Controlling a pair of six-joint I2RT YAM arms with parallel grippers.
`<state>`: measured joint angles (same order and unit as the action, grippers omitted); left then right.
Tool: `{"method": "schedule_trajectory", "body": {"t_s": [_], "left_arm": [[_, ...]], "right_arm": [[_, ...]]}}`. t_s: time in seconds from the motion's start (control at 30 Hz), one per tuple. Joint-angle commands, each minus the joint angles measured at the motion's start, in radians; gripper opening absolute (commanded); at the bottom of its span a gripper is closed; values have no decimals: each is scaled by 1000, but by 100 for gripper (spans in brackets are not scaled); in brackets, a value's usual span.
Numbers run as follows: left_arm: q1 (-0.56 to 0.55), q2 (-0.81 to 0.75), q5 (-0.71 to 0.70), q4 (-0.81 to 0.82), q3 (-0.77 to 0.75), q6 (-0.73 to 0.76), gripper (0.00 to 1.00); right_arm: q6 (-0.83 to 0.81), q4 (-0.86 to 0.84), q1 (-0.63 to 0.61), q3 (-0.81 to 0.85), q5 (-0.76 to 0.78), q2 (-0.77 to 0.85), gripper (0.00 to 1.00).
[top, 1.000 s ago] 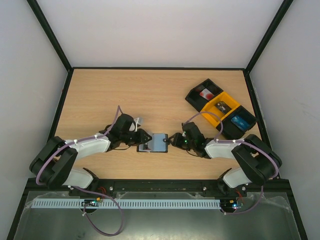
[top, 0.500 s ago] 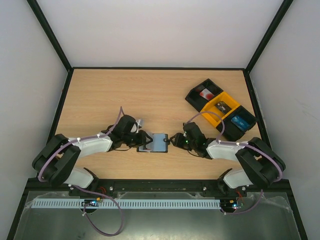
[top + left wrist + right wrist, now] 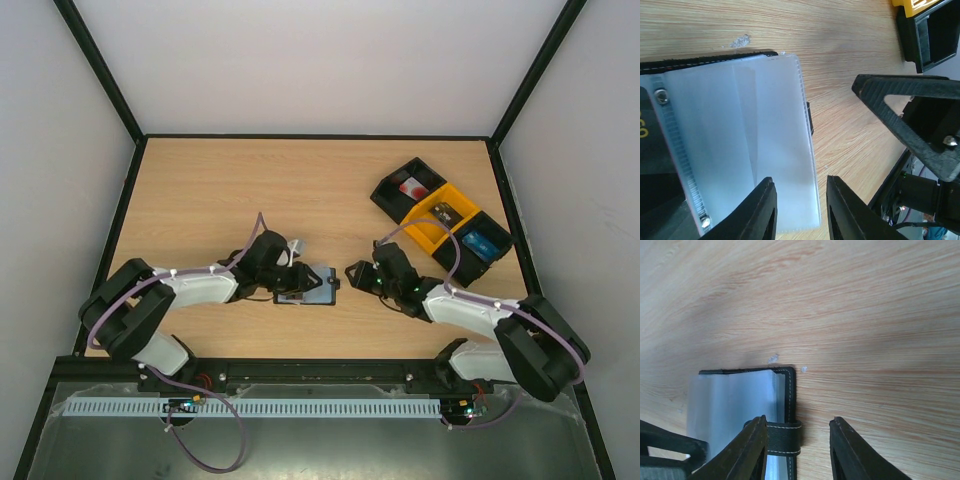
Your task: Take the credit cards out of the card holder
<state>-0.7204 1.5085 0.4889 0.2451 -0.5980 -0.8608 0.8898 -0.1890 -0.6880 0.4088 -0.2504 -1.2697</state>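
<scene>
The card holder (image 3: 318, 291) lies open on the table between my grippers, a black case with pale grey-blue sleeves (image 3: 740, 140). My left gripper (image 3: 305, 281) is open just above it. In the left wrist view (image 3: 799, 212) one finger is over the sleeves and the other is past their free edge. My right gripper (image 3: 354, 273) is open just right of the holder. In the right wrist view (image 3: 796, 452) its jaws stand either side of the holder's black strap (image 3: 785, 438). A dark card with gold lettering shows in the holder's left part; the pale sleeves look blank.
A row of open bins stands at the back right: a black one (image 3: 408, 187) with a white and red item, a yellow one (image 3: 443, 215), and a black one (image 3: 480, 243) with a blue item. The right gripper's finger (image 3: 910, 125) shows close in the left wrist view.
My left gripper has moved right, over the holder's right part. My right gripper has drawn back a little to the right and away from the holder's edge.
</scene>
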Motion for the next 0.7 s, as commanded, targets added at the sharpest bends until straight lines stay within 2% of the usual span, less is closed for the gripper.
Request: {"method": "schedule_trajectory", "body": {"t_s": [0.0,0.37,0.67], "left_arm": [[-7,11,13,31,-24,-5,29],[-2,-22,-16,-23,-31,16,38],[109,-151,-68,-155,-9,62,48]], "right_arm": [[-11,53,-6,11,51,58,35],[7,71,-7,18,36,125,35],[46,45,-28,20,11,159,35]]}}
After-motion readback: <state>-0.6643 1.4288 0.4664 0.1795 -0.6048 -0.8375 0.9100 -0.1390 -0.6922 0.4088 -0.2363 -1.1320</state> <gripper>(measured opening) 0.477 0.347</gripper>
